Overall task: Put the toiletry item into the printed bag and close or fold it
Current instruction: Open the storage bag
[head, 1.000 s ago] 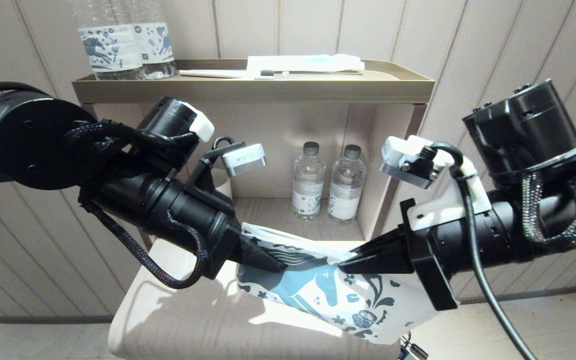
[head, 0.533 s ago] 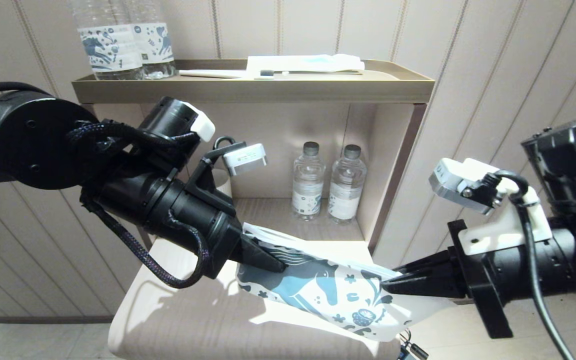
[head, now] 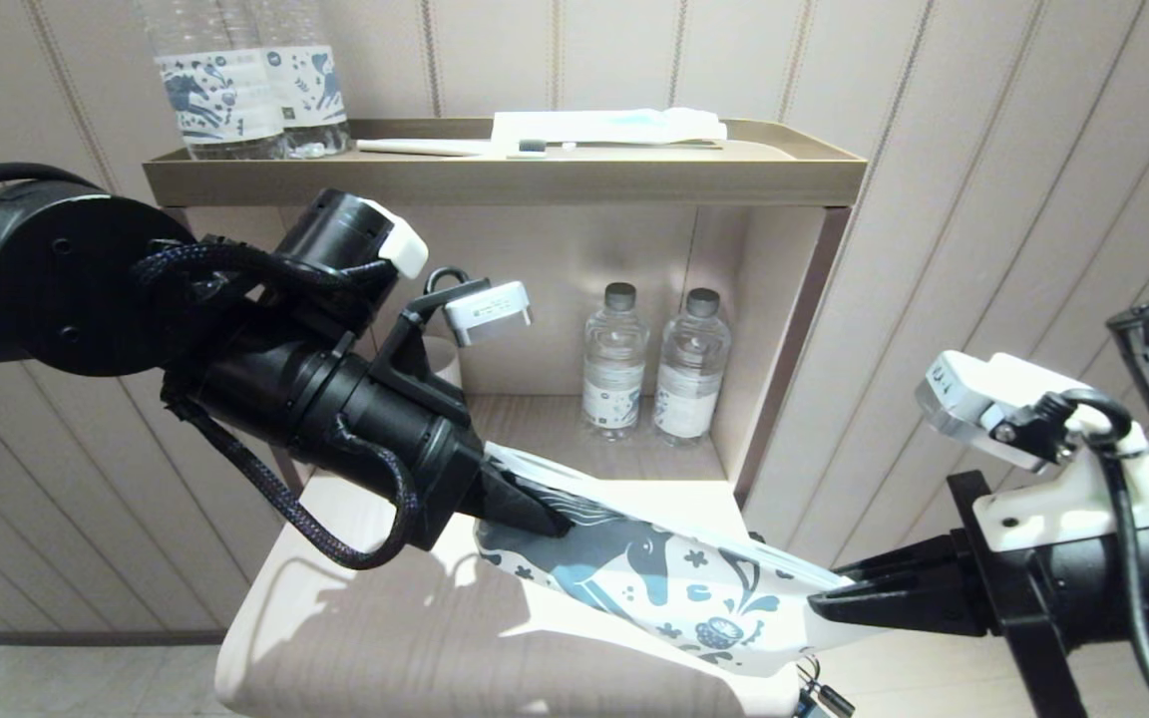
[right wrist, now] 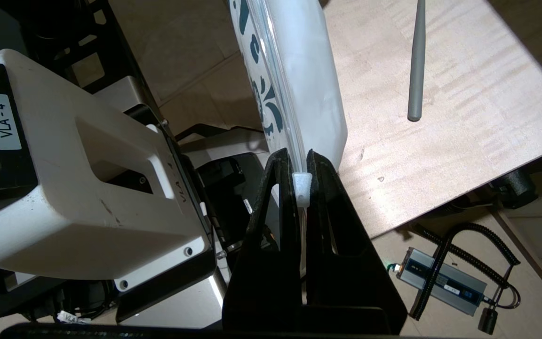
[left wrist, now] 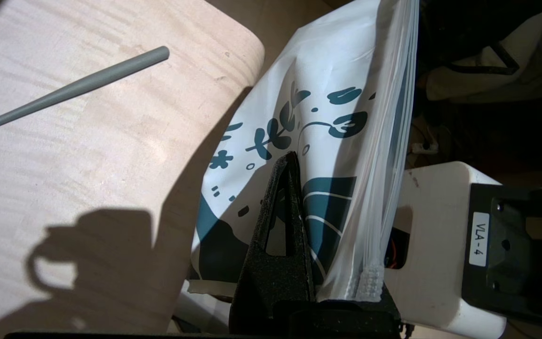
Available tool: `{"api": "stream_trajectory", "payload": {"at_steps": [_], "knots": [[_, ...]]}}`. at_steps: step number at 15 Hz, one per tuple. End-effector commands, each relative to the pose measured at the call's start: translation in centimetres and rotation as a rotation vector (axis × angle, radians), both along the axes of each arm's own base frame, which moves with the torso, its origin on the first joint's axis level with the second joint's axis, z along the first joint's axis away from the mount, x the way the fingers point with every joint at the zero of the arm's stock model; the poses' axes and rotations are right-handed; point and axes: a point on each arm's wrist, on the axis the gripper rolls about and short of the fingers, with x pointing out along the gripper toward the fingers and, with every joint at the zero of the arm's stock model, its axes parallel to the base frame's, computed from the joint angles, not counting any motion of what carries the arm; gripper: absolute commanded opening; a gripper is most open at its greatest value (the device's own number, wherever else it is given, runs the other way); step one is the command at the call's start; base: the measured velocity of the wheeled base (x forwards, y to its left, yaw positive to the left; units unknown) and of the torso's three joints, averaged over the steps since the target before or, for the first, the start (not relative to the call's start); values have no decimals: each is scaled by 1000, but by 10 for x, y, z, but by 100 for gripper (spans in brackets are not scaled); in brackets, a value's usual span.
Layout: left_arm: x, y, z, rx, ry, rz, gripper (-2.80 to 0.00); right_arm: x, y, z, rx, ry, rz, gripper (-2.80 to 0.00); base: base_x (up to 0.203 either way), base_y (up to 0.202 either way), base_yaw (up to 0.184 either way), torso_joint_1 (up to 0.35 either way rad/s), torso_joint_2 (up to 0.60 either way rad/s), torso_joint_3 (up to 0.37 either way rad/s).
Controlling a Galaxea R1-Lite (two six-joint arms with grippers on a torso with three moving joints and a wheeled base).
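The printed bag (head: 654, 578) hangs stretched between my two grippers above the pale wooden table (head: 385, 638). My left gripper (head: 555, 527) is shut on the bag's left end, just below the zip edge (left wrist: 393, 117). At the bag's right end my right gripper (head: 819, 603) is shut on the small white zip slider (right wrist: 302, 186). A slim grey toothbrush (left wrist: 78, 87) lies on the table outside the bag (left wrist: 327, 94); only its handle (right wrist: 417, 61) shows, the head is out of view. The head view hides it behind my arms.
The top shelf tray (head: 505, 175) carries two water bottles (head: 245, 80), a white toothbrush (head: 435, 147) and a flat white packet with a light-blue stripe (head: 614, 125). Two small bottles (head: 654, 364) stand in the niche. A power brick and cable (right wrist: 445, 282) lie on the floor.
My right gripper has slid rightward along the bag's top edge, from its middle to its right end, taking the slider along. The bag hangs about as long and as low as before. The left gripper has held still.
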Motion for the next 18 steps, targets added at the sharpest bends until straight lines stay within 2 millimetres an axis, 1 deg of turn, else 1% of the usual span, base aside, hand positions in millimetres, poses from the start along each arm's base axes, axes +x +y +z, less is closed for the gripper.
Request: {"api": "stream_trajectory", "payload": {"at_steps": [1, 4, 8, 9, 12, 14, 18], "knots": [[0, 0, -1, -1, 5, -4, -280, 0, 1, -2, -3, 7, 7, -280, 0, 0, 0, 0, 0, 0], [2, -1, -3, 3, 11, -4, -280, 2, 2, -2, -5, 9, 3, -280, 0, 0, 0, 0, 0, 0], [2, -1, -1, -1, 8, -5, -280, 5, 4, -1, 2, -8, 7, -280, 0, 0, 0, 0, 0, 0], [1, -1, 0, -4, 5, -5, -280, 5, 4, -1, 1, -9, 9, 0, 0, 0, 0, 0, 0, 0], [2, -1, -1, -4, 3, -5, -280, 5, 5, 1, 0, -4, 11, 0, 0, 0, 0, 0, 0, 0], [2, -2, -1, -4, 5, -6, -280, 5, 5, -2, -10, -1, 14, 0, 0, 0, 0, 0, 0, 0], [1, -1, 0, -5, 2, -5, -280, 9, 8, 0, -15, -13, 28, 0, 0, 0, 0, 0, 0, 0]]}}
